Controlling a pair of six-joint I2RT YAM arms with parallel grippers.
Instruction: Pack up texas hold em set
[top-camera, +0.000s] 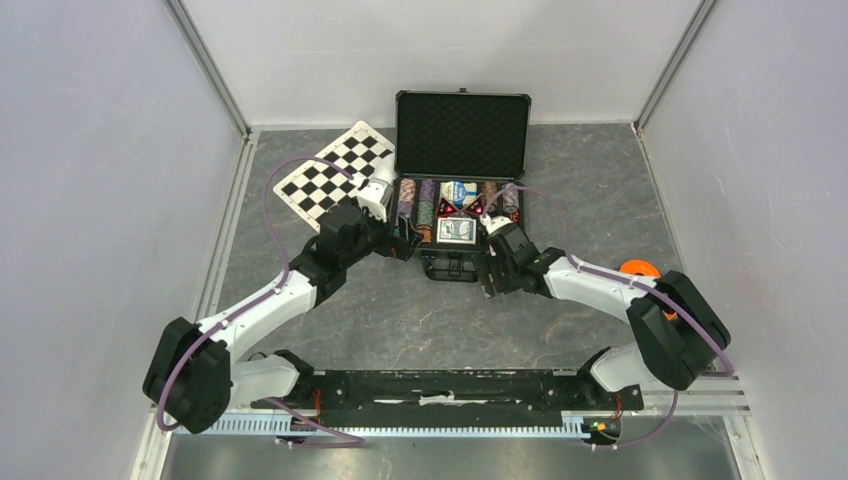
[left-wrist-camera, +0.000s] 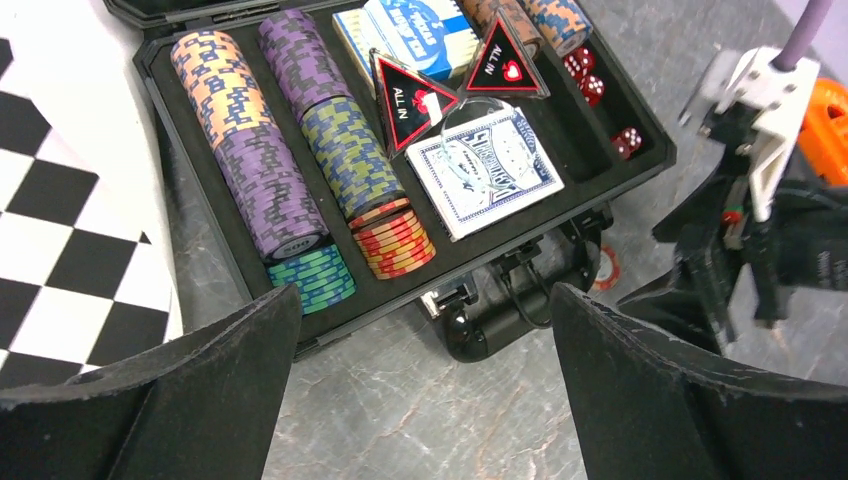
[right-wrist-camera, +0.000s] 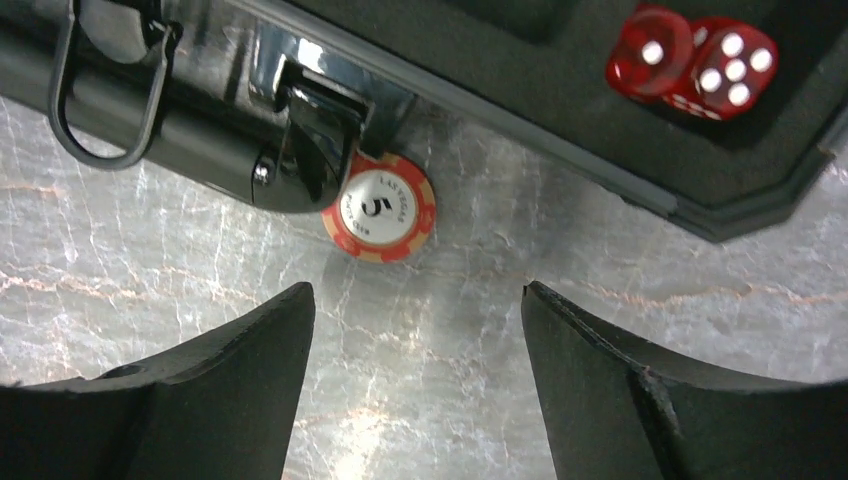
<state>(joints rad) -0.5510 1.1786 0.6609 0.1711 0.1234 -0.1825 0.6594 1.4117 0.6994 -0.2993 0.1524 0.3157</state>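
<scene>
Right end effector (right-wrist-camera: 415, 295); latch (right-wrist-camera: 305, 130) overlaps chip (right-wrist-camera: 379, 207) edge.

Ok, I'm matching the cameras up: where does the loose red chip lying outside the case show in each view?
Top external: cannot make it out.
Left wrist: the red chip lies right of centre, just right of the case handle.
Right wrist: near centre, against the case front.
Shared landmark: the case handle.

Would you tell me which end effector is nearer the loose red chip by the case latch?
Right. The right end effector hangs just before the red chip; the left end effector is farther left, at the front-left corner of the case.
</scene>
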